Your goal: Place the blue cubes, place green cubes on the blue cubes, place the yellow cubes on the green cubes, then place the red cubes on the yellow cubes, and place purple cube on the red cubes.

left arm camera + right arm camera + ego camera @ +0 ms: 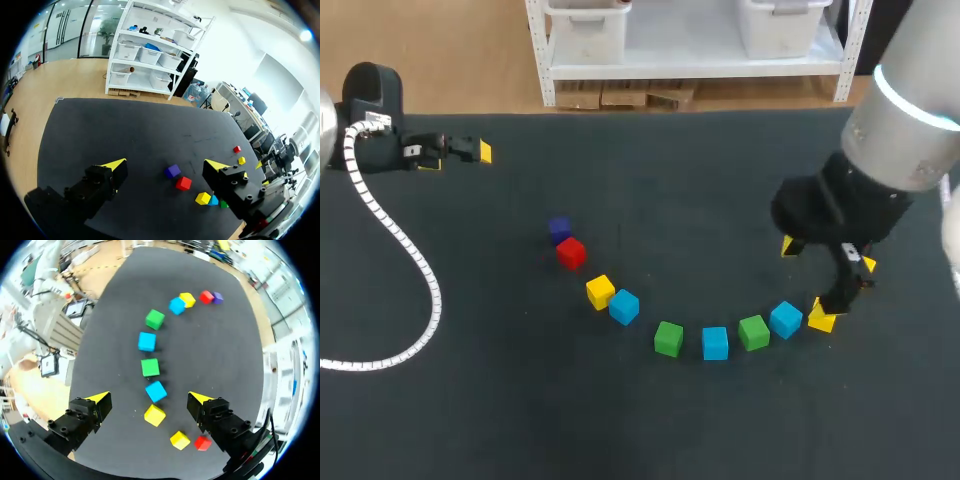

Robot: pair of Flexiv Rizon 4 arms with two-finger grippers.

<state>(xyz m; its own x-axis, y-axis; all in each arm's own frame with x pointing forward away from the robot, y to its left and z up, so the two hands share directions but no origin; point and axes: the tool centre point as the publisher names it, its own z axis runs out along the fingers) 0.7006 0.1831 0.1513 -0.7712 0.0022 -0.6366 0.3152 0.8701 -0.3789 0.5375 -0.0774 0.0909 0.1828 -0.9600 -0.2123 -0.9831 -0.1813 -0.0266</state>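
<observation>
Right pincer [148, 397] released, tips spread wide, over the right end of the cube arc, toward the surface's [650, 180] right edge. Yellow cube [154, 415] lay under the gap between the tips, just beside a blue cube [156, 391] ahead. Second yellow cube [179, 440] and red cube [202, 443] sat beneath the pincer. Left pincer [165, 164] released, by the far left corner, apart from the purple cube [173, 171].

An arc of cubes [715, 342] lies on the table [620, 160], running from its middle toward the right edge and bowing toward the front edge. The leftmost pair touch. Past the right end, two more cubes [180, 440] lie side by side.
</observation>
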